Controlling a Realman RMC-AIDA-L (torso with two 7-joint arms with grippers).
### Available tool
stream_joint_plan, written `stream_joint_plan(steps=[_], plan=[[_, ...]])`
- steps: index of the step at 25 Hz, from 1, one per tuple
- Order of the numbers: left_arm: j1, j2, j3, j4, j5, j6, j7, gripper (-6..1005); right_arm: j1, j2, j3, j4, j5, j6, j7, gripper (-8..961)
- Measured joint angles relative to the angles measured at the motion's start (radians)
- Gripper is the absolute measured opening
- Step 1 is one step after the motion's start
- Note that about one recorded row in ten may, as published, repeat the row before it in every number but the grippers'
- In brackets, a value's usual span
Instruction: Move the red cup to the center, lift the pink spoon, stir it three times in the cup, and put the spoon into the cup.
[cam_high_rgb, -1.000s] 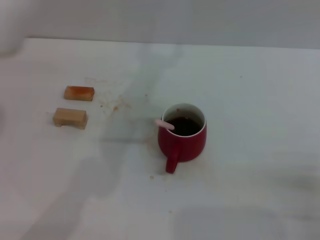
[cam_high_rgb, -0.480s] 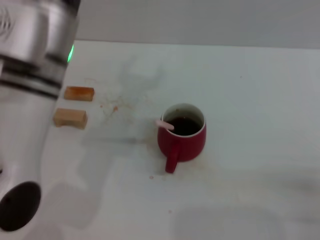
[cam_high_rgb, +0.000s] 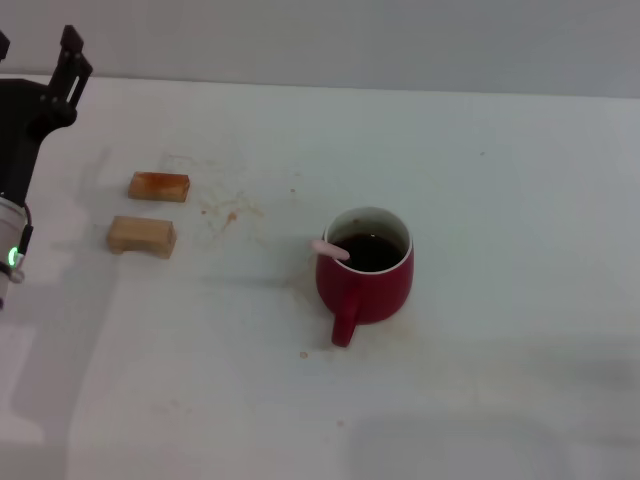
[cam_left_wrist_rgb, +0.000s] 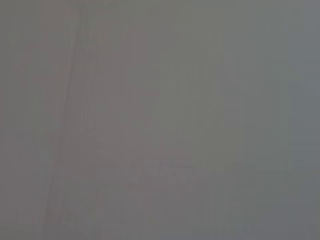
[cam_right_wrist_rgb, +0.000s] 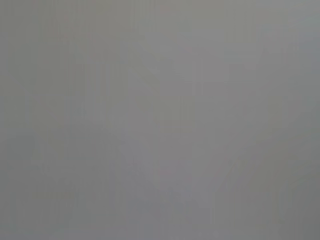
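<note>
Centrally on a white tabletop (cam_high_rgb: 500, 180) stands the rounded dark-red ceramic mug (cam_high_rgb: 366, 272), handle toward the robot, dark liquid inside. The small pale pink spoon (cam_high_rgb: 329, 249) already rests in it, its handle leaning over the rim on the robot's left. The left gripper (cam_high_rgb: 70, 62) is raised at the far left edge, well apart from the mug — it is open. The right gripper is out of sight.

Judged risk: a careless sweep past the mug could knock the protruding handle and splash liquid. Two tan rectangular blocks (cam_high_rgb: 150, 212) lie left of the mug; open table surrounds it elsewhere.
</note>
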Motion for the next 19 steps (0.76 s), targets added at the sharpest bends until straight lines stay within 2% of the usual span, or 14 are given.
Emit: stream_joint_plan(steps=[6, 19], plan=[[0.005, -0.006, 0.007, 0.013, 0.003, 0.004, 0.145, 814, 0.010, 0.000, 0.001, -0.008, 0.000, 0.000, 0.000, 0], [0.051, -0.006, 0.013, 0.041, -0.005, 0.001, 0.194, 814, 0.021, 0.000, 0.005, -0.041, 0.000, 0.011, 0.000, 0]])
